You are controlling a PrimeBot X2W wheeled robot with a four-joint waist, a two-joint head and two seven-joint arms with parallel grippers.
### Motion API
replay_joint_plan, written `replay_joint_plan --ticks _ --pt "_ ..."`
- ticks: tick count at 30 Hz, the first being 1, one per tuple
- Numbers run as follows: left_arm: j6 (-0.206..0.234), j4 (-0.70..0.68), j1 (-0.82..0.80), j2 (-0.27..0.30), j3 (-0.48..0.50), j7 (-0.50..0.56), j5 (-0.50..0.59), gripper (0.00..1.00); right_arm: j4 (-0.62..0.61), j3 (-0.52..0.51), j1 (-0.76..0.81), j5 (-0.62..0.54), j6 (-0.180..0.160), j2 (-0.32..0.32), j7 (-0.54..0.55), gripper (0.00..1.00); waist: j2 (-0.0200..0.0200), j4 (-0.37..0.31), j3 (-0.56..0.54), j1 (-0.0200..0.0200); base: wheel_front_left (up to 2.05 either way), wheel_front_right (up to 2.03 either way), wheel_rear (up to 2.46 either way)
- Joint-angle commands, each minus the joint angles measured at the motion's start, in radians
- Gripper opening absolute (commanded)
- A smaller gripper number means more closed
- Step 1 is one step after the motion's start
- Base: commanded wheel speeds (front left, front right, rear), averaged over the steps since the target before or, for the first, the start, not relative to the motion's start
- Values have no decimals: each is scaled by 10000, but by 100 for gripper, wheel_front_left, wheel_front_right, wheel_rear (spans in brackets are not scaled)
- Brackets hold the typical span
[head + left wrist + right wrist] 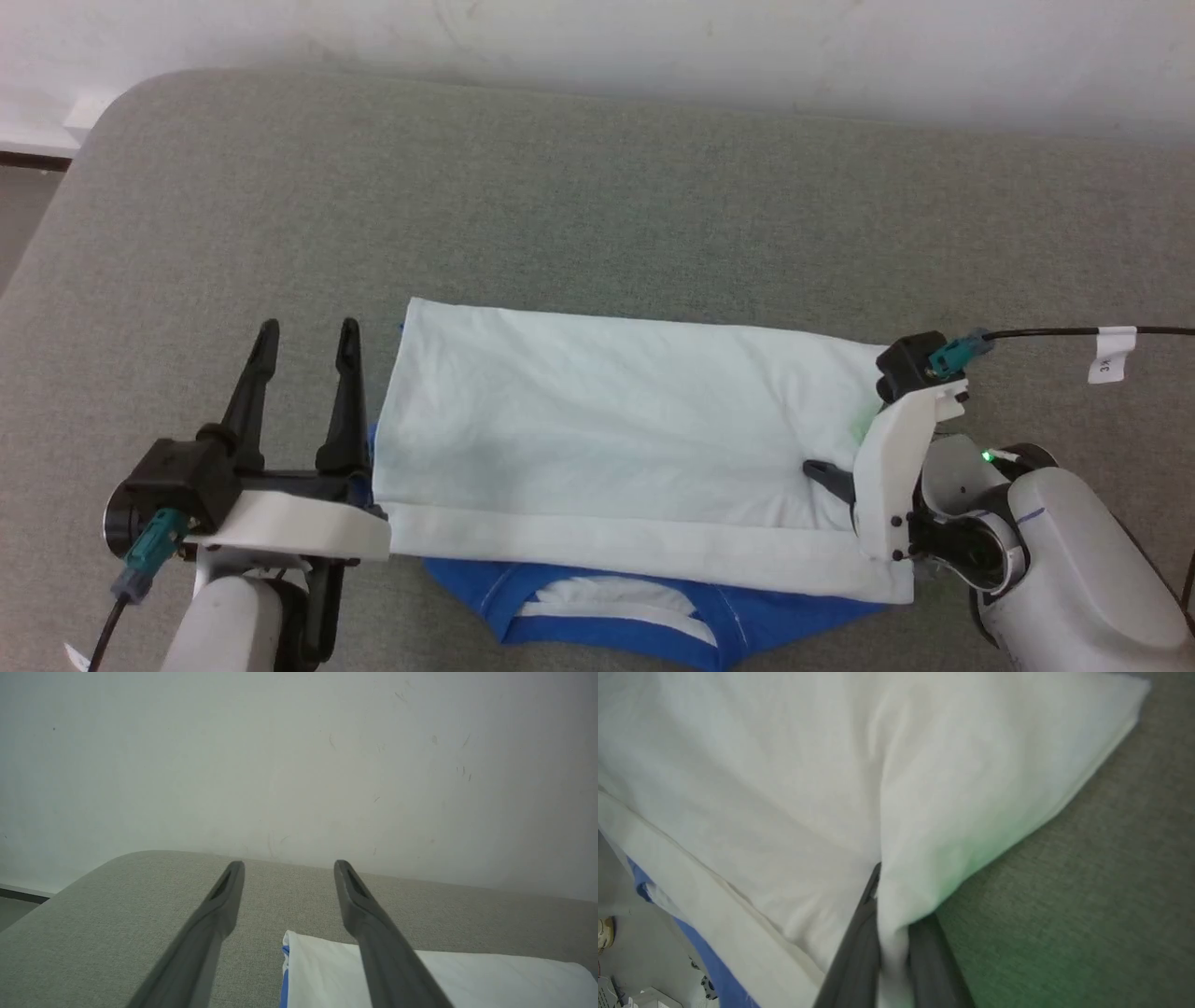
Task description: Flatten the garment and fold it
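Note:
The garment (607,439) lies folded on the grey table (560,187), white body on top, hem band along the near side. Its blue neckband and shoulders (607,611) stick out at the near edge. My right gripper (822,471) comes in from the right and is shut on the white cloth at the garment's right end. In the right wrist view, fabric (761,788) is pinched between my right gripper's (892,914) dark fingers. My left gripper (309,327) stands open just left of the garment, holding nothing. The left wrist view has my left gripper (289,865) pointing toward the wall.
A pale wall (653,37) runs behind the table. The table's rounded corner and left edge (56,215) drop to the floor. A black cable with a white tag (1111,353) hangs at the right. Grey tabletop stretches beyond the garment.

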Motion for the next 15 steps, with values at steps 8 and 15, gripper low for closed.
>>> replay_joint_plan --ticks 8,15 --pt "-221 134 -86 -181 205 -47 284 100 417 -1309 568 -183 -38 -1333 251 0 0 -180 -234 -1 0 0 0" --pt "-343 260 57 -231 212 -47 377 100 506 -2724 832 -1405 -38 -1998 744 0 0 -339 -457 -1 0 0 0"
